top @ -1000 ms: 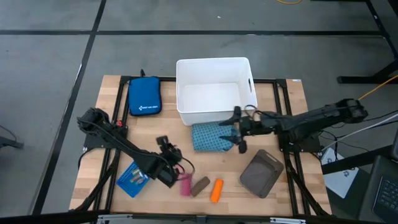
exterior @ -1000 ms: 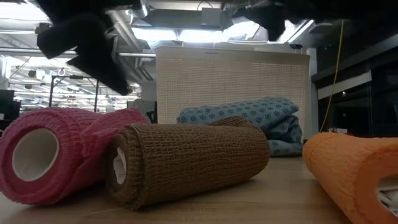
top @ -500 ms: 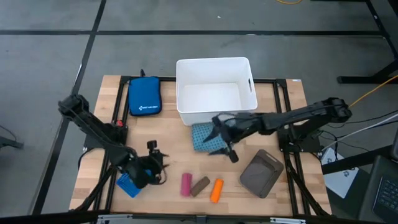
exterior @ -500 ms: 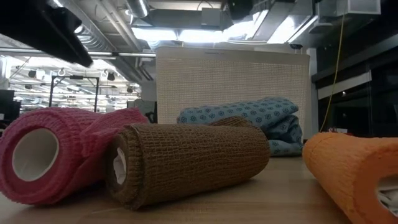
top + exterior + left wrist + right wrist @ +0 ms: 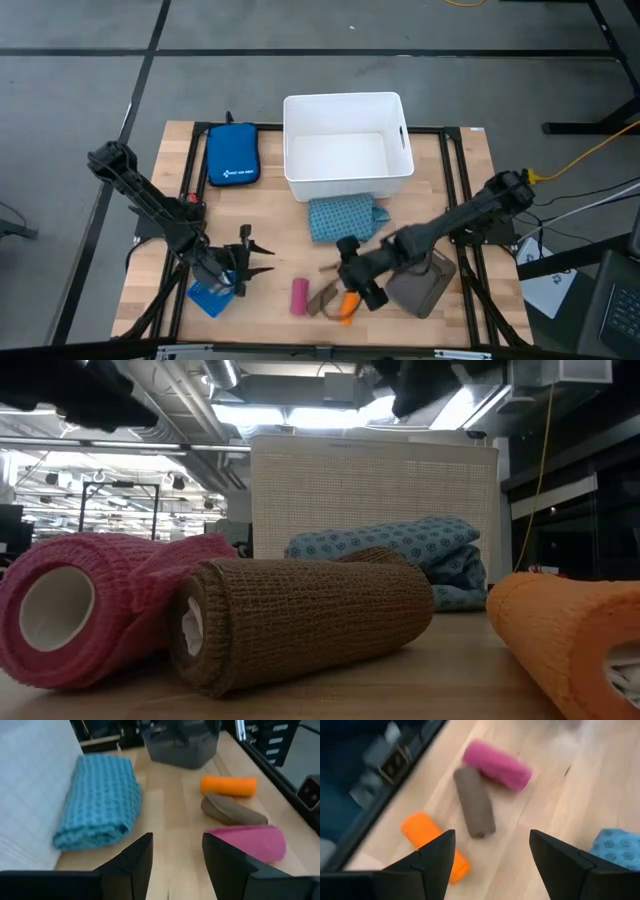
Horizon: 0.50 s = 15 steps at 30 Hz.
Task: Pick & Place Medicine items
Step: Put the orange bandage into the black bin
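Observation:
Three bandage rolls lie on their sides near the table's near edge: pink [image 5: 299, 297], brown-grey [image 5: 322, 298] and orange [image 5: 347, 305]. The teal patterned pack [image 5: 345, 217] lies flat just in front of the white bin. My right gripper [image 5: 335, 283] hovers open above the brown and orange rolls; in its wrist view [image 5: 492, 845] the brown roll [image 5: 474, 802] lies ahead between the fingers. My left gripper [image 5: 265, 258] is open, left of the pink roll [image 5: 245, 842], pointing toward the table's right. Tiny silver and tan bits are not visible.
A white bin [image 5: 347, 145] stands at the far middle, with a dark blue zipped pouch [image 5: 232, 153] to its left. A light-blue tray [image 5: 210, 295] lies under the left arm, and a grey tray [image 5: 425, 280] right of the rolls. Bare wood shows between pack and rolls.
My right gripper has swept from beside the bin, over the teal pack, toward the near edge and left, ending above the brown and orange rolls. My left gripper has drawn back from over the pink roll toward the table's left. No item has moved.

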Each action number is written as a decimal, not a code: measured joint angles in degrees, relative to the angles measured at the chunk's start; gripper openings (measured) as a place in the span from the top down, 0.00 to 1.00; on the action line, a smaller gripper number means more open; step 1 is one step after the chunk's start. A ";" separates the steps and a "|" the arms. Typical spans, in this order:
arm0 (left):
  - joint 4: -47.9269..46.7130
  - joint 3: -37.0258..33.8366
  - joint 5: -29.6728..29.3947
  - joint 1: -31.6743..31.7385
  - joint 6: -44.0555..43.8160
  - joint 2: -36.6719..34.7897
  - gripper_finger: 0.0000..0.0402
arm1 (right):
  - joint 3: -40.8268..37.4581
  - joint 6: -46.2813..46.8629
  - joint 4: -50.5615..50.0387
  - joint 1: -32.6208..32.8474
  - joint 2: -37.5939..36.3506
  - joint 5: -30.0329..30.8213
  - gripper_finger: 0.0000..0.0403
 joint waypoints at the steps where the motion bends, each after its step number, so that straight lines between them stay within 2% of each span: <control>1: 0.96 0.00 0.02 0.19 1.20 -0.09 0.58 | 0.76 -1.06 -1.28 1.10 1.20 1.71 0.36; 6: 4.64 0.00 0.42 1.04 5.80 -0.08 0.58 | 3.85 -6.40 -7.05 4.93 6.55 7.41 0.36; 15: 5.20 0.00 1.01 1.20 5.97 -0.08 0.58 | 4.21 -7.73 -10.94 7.63 13.71 6.38 0.36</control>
